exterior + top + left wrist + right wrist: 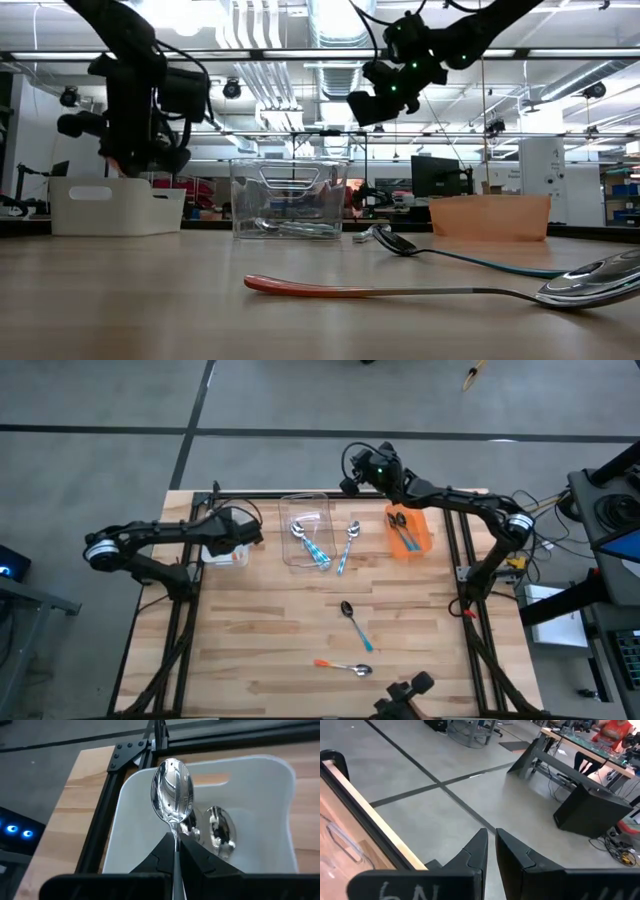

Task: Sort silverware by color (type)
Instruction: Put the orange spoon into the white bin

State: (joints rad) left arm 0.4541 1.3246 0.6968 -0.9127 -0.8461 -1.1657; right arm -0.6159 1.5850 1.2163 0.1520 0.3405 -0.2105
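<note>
Left gripper (175,851) is clamped on the thin handle of a silver spoon (172,795), bowl sticking out ahead of the fingertips. It hangs over the white bin (260,810); a second silver spoon (220,831) lies on the bin floor just below and beyond the held one.

Right gripper (490,851) is up high past the table's far edge, fingers nearly together with only a slim gap, nothing between them. The orange bin (409,530) sits below it and nearer the table middle, with dark-bowled spoons (401,528) inside.

Between the two grippers: clear bin (306,530) holding blue-handled spoons (312,544), and one light blue-handled spoon (347,546) on the table right beside it, toward the right gripper's side.

Well away from both grippers, near the front edge: a dark-bowled teal-handled spoon (355,624) and an orange-handled spoon (343,666), both loose on the wood.
</note>
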